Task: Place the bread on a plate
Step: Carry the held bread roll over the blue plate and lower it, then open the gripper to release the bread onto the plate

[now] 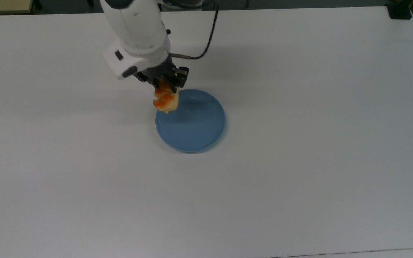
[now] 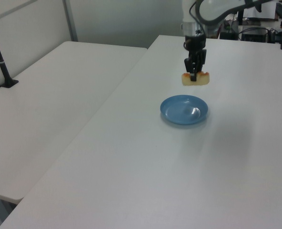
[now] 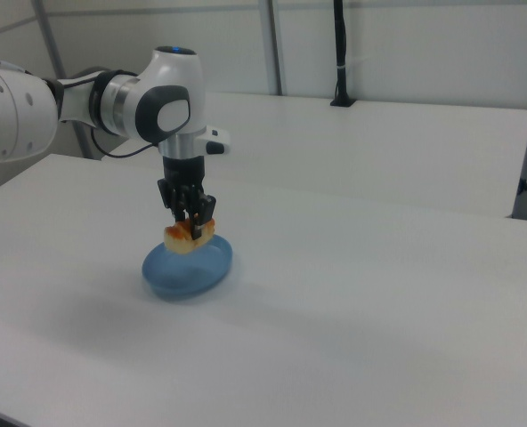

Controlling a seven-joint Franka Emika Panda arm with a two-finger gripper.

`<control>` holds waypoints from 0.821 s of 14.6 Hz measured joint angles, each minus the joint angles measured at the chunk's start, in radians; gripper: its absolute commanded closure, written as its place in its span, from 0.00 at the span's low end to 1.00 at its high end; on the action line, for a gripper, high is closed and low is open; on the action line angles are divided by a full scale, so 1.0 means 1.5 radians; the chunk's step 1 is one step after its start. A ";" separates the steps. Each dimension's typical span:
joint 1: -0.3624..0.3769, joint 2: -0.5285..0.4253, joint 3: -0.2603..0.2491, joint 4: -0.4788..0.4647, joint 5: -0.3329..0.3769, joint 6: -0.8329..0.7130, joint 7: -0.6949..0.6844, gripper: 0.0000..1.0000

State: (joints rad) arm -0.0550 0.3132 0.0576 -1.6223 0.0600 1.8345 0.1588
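Bread (image 1: 165,100) hangs clamped between the fingers of my gripper (image 1: 166,85), which points down above the upper-left edge of the plate (image 1: 195,129) as the top view shows it. The loaf is clear of the worktop (image 1: 299,179) and not yet touching the plate. I judge the pickup and most of the carry done; what is left is to centre over the plate, lower, and let go.

The top view puts the bread over the plate's rim at the top view's upper left, but gives no sense of height. The left view shows the gap: the bread (image 2: 196,79) hangs well above the plate (image 2: 179,114). The right view makes the bread (image 3: 190,237) look almost resting on the plate (image 3: 179,274), with my arm (image 3: 157,98) reaching in from the right view's left.
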 measured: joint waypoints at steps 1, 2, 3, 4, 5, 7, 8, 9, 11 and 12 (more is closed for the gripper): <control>0.009 0.008 0.000 0.000 0.000 0.010 0.009 0.55; 0.015 0.016 0.000 0.000 0.000 0.021 0.015 0.55; 0.019 0.022 0.000 0.000 0.000 0.034 0.016 0.55; 0.022 0.029 0.000 -0.001 0.000 0.047 0.017 0.55; 0.025 0.035 0.000 -0.001 0.000 0.062 0.017 0.54; 0.028 0.050 0.000 -0.003 0.000 0.101 0.017 0.54; 0.030 0.056 0.000 -0.005 0.000 0.123 0.017 0.54; 0.032 0.061 0.000 -0.006 0.000 0.142 0.017 0.54; 0.038 0.067 0.000 -0.009 -0.003 0.165 0.017 0.54; 0.041 0.067 0.000 -0.012 -0.008 0.167 0.017 0.54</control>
State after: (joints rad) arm 0.0067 0.4144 0.0579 -1.6401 0.0486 2.0850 0.1840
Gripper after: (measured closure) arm 0.542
